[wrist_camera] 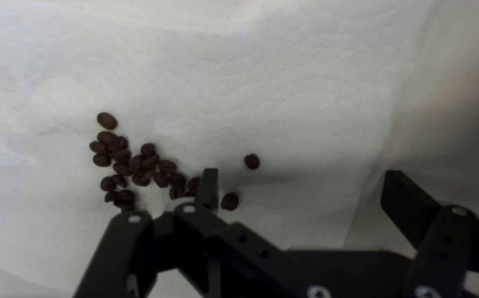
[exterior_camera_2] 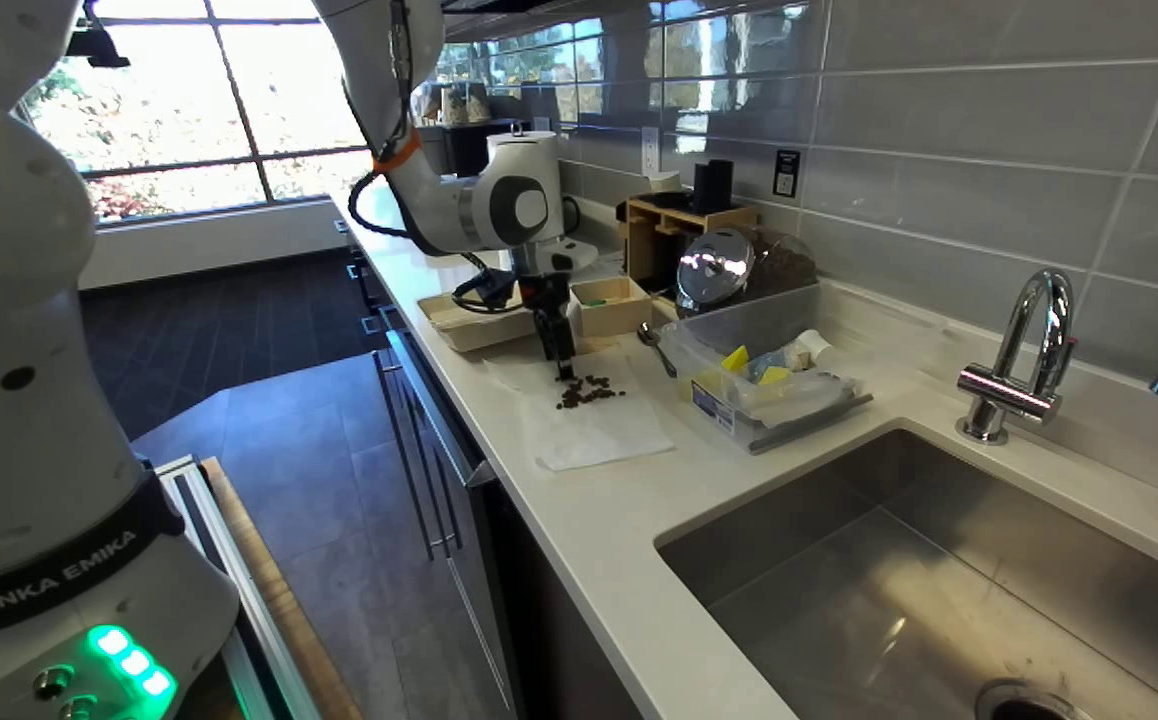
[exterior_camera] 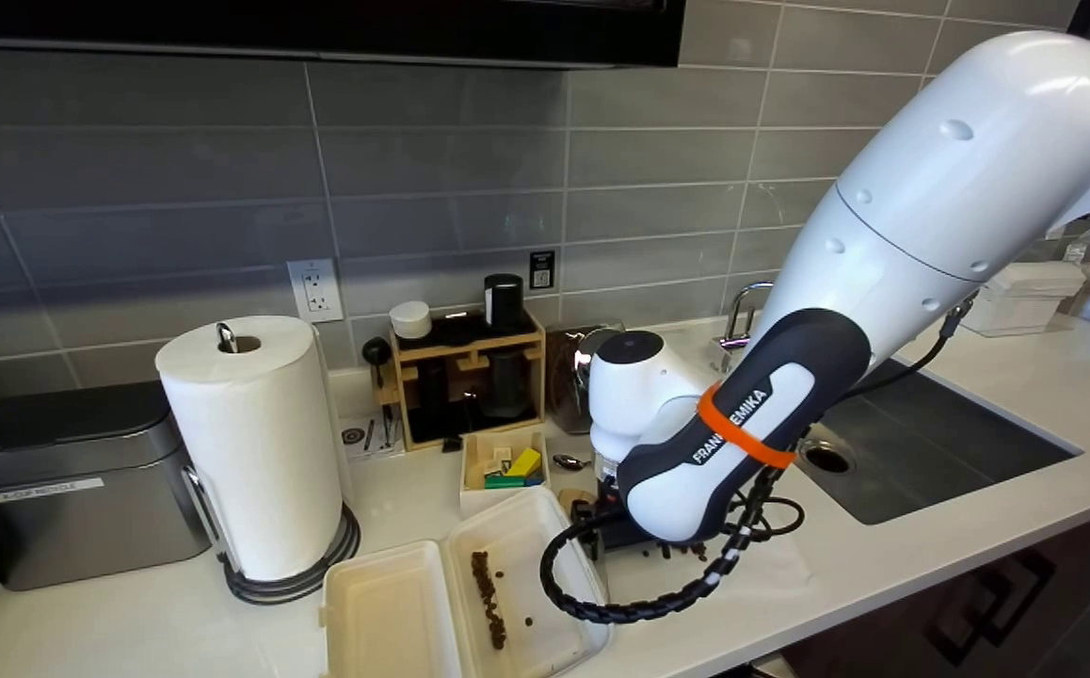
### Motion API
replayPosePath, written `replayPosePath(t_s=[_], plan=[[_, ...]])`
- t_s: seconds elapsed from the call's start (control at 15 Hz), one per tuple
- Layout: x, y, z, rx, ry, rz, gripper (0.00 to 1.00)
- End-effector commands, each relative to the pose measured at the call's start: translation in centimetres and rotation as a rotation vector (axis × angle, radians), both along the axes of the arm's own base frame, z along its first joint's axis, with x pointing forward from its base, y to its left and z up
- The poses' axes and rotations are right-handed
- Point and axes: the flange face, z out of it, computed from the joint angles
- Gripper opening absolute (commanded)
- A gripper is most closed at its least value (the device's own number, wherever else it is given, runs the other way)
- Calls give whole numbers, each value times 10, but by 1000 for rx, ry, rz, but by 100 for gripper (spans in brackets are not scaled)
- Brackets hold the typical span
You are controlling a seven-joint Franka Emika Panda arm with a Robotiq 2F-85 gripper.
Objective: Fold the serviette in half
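The serviette [exterior_camera_2: 604, 440] is a thin white sheet lying flat on the counter, with a cluster of dark brown beans [exterior_camera_2: 589, 392] on it. It fills most of the wrist view [wrist_camera: 289, 95]; in an exterior view its near part [exterior_camera: 761, 574] shows beside the arm. My gripper [wrist_camera: 299, 178] is open, pointing down close above the serviette, with nothing between its fingers but two loose beans near the left finger. One serviette edge runs between the fingers: the left finger is over the sheet at the beans, the right finger beyond that edge. In an exterior view the gripper [exterior_camera_2: 564, 375] stands at the beans.
An open cream tray [exterior_camera: 394, 603] with beans lies beside the serviette. A small cream box [exterior_camera_2: 614, 318], a spoon [exterior_camera_2: 654, 345] and a clear bin [exterior_camera_2: 739, 335] stand along the back. The paper-towel roll [exterior_camera: 253, 452] stands beyond the tray. The sink [exterior_camera_2: 899, 600] is on the opposite side.
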Motion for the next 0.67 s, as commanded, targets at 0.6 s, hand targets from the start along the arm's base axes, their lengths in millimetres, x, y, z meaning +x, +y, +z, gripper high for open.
replayPosePath(t_s=[0.6], plan=[[3,-20,2,-61,35,-82,100]])
